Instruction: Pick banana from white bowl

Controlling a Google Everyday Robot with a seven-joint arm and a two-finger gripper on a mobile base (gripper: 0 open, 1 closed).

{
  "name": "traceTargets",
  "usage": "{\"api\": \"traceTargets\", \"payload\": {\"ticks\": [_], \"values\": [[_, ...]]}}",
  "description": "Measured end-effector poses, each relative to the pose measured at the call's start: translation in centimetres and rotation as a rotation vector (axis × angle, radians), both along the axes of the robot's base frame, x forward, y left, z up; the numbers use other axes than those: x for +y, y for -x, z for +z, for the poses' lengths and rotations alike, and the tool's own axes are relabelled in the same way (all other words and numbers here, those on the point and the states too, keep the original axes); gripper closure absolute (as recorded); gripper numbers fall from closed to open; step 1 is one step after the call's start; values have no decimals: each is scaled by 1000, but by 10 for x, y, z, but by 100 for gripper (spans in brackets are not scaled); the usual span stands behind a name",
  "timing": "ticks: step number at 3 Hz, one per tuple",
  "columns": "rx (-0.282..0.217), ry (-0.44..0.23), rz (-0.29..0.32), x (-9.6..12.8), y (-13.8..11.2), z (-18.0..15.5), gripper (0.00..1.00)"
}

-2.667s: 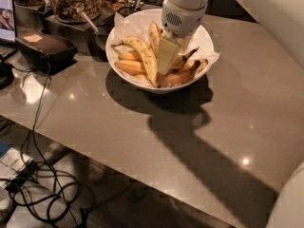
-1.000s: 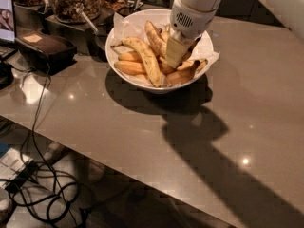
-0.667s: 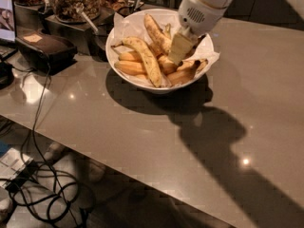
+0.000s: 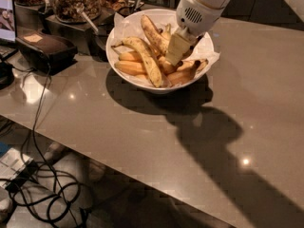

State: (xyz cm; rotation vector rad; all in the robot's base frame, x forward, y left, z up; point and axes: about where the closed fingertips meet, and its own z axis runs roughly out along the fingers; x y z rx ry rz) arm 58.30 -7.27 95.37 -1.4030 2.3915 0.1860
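Here, tool (image 4: 175, 55) low in white bowl (image 4: 109, 49), tip visible in front of bananas (image 4: 183, 75); grip unclear

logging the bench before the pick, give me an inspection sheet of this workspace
surface: glossy grey-brown table, glare spots, the arm's shadow across it
job's things: freckled banana lies in the white bowl among other bananas, on crinkled paper
clutter: glass jar of nuts and black box, left of the bowl
grippers: gripper down inside the bowl, right of the banana, at the pile
cables: black cable runs from the box off the table edge; tangle on the floor
surroundings: laptop screen at left edge
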Motion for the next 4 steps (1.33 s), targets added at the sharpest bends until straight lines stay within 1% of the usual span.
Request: {"api": "traceTargets", "payload": {"ticks": [1,2,4], "values": [[1,-40,39,-13,30,17,100],[19,-90,60,-45,75,33,100],[13,-96,58,-44,74,34,100]]}}
